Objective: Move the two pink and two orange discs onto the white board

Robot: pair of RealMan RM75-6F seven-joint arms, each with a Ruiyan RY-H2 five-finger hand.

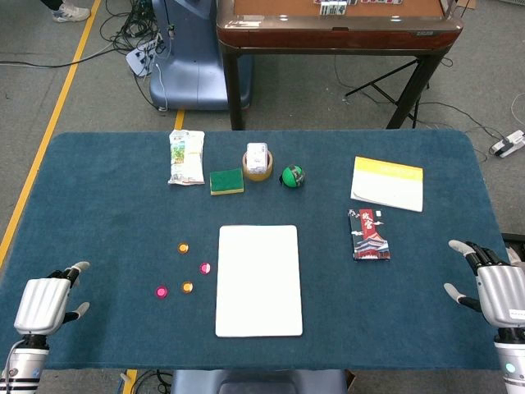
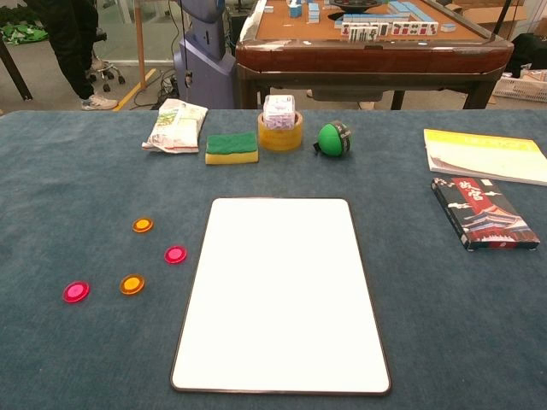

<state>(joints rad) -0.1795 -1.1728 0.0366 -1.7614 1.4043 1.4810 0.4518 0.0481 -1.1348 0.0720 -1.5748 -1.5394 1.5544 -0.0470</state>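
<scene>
Four discs on blue cloth left of white board (image 2: 282,295), none on it: two pink, pink disc (image 2: 175,254) nearest board, second pink disc (image 2: 76,291) farthest left; two orange, orange disc (image 2: 143,225) rearmost, second orange disc (image 2: 132,284) between pinks. Board bare. Left hand (image 1: 47,302) at near-left table edge, fingers apart, holding nothing; right hand (image 1: 492,283) at near-right edge, fingers spread, holding nothing. Dark box (image 2: 485,212) right of board with white Chinese characters on a red band, too small to read; yellow-banded booklet (image 2: 485,155) behind it, text illegible.

The right hand (image 1: 496,287) is cut by the head view's edge.
</scene>
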